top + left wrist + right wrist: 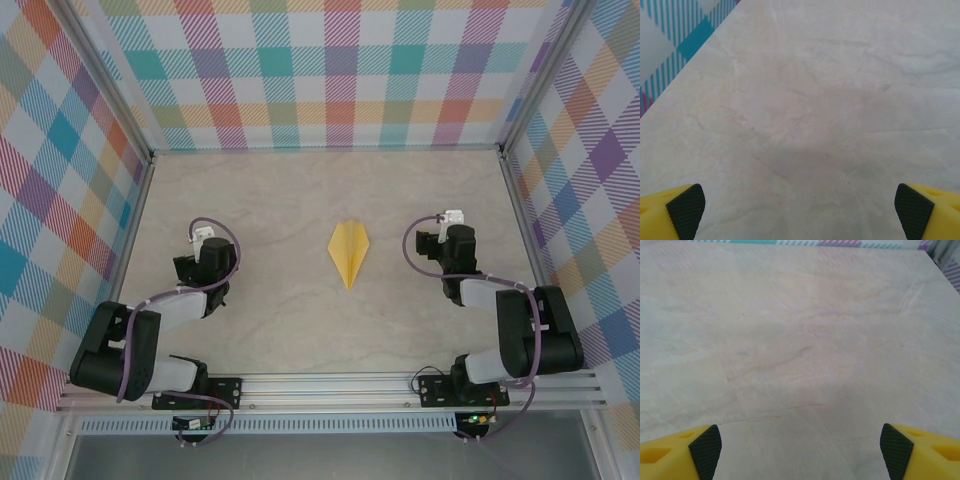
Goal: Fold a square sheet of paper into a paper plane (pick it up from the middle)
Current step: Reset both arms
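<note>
The left tool (800, 212) stands wide open. Its two yellow fingers sit at the bottom corners of the left wrist view, black textured pads (686, 211) facing inward, with nothing held between them and only bare table (805, 100) below. A corner of the checked wall (670, 35) shows at the upper left of that view.

The right tool (800, 452) is also spread wide and has hold of nothing. Its pads (706, 450) face each other across pale, faintly veined table surface.

In the top view each tool hangs over the table ahead of its own arm, the left arm (130, 345) on the left and the right arm (520, 335) on the right. A purple cable (225, 235) loops at each wrist. Each wrist carries a small white block, too small to read any marking.

The paper plane (349, 252) lies flat on the table between the two tools, touching neither and somewhat nearer the right one. It is yellow, shaped like a narrow kite, with a crease down its middle. Its long axis runs from the far side to the near side of the table. The sharp, slender tip points toward the near edge and the arm bases, and the broader, blunter end faces the far wall.

Around the table stand walls (330, 70) in a multicoloured check. A metal rail (330, 385) at the near edge carries both arm bases.
</note>
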Controlling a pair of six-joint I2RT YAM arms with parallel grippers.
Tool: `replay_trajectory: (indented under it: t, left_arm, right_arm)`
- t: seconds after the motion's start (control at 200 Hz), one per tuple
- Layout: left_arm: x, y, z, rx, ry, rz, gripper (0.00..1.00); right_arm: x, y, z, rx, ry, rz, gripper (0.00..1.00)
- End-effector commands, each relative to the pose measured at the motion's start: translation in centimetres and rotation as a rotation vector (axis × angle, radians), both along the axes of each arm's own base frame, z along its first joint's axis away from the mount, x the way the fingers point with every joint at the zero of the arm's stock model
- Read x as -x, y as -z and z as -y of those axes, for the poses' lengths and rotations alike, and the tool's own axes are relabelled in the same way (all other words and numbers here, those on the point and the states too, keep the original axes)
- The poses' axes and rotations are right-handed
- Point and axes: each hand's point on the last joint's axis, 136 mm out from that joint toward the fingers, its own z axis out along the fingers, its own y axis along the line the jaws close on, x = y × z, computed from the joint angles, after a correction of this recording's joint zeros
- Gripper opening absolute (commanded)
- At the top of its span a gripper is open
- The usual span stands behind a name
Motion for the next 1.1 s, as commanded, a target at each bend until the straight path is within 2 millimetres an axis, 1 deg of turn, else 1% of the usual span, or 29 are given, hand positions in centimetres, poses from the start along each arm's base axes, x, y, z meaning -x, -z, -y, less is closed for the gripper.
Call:
replay_trajectory:
  t: [0.0, 0.035, 0.085, 0.13, 0.155, 0.185, 0.215, 0.25, 0.27, 0.295, 0.31, 0.34, 0.365, 0.395, 0.425, 0.465, 1.095]
  left_arm:
    - [-3.5, -3.4, 1.1, -0.001, 0.095, 0.181, 1.0]
    - [-4.1, -3.3, 1.4, 0.008, 0.12, 0.194, 1.0]
    - [-4.6, -2.0, 1.6, 0.044, 0.147, 0.182, 1.0]
    - [-5.2, -1.3, 1.7, 0.064, 0.169, 0.168, 1.0]
    - [-5.2, -1.0, 1.8, 0.097, 0.19, 0.14, 1.0]
    - [-5.4, -0.9, 1.9, 0.125, 0.218, 0.152, 1.0]
    - [-5.2, -0.4, 2.0, 0.142, 0.239, 0.163, 1.0]
    - [-5.2, -0.2, 1.7, 0.138, 0.231, 0.205, 1.0]
    - [-4.9, 0.1, 1.4, 0.145, 0.213, 0.188, 1.0]
    - [-4.7, 0.0, 1.3, 0.16, 0.21, 0.179, 1.0]
    - [-4.8, -0.2, 1.2, 0.163, 0.212, 0.192, 1.0]
    - [-5.0, -0.2, 1.0, 0.155, 0.201, 0.2, 1.0]
    - [-4.9, 0.2, 1.0, 0.156, 0.194, 0.169, 1.0]
    - [-5.0, -0.2, 1.0, 0.146, 0.193, 0.186, 1.0]
    - [-4.9, 0.1, 1.1, 0.131, 0.185, 0.178, 1.0]
    - [-4.9, -0.1, 1.1, 0.13, 0.184, 0.182, 1.0]
    - [-4.9, -0.1, 1.1, 0.129, 0.186, 0.18, 1.0]
  right_arm:
    - [-0.9, -1.5, -1.1, -0.045, -0.08, 0.105, 0.86]
    - [-0.8, -1.5, -1.1, -0.047, -0.083, 0.105, 0.86]
    - [-0.8, -1.4, -1.1, -0.061, -0.092, 0.107, 0.86]
    - [-0.9, -1.0, -0.9, -0.085, -0.095, 0.099, 0.86]
    - [-0.9, -0.6, -0.6, -0.105, -0.097, 0.088, 0.86]
    - [-1.3, -0.4, -0.7, -0.107, -0.103, 0.107, 0.86]
    - [-1.2, 0.0, -0.7, -0.116, -0.106, 0.081, 0.87]
    - [-1.3, -0.2, -0.6, -0.12, -0.105, 0.079, 0.87]
    - [-1.3, -0.2, -0.5, -0.12, -0.102, 0.083, 0.92]
    - [-1.2, 0.0, -0.5, -0.12, -0.096, 0.068, 0.98]
    - [-1.3, -0.1, -0.4, -0.121, -0.094, 0.072, 1.0]
    - [-1.3, -0.1, -0.3, -0.119, -0.087, 0.076, 1.0]
    - [-1.3, -0.1, 0.0, -0.119, -0.073, 0.072, 1.0]
    - [-1.4, -0.1, 0.2, -0.121, -0.058, 0.08, 1.0]
    - [-1.3, -0.1, 0.5, -0.121, -0.042, 0.075, 1.0]
    - [-1.4, -0.1, 0.6, -0.12, -0.036, 0.078, 1.0]
    - [-1.4, -0.1, 0.4, -0.119, -0.043, 0.079, 1.0]
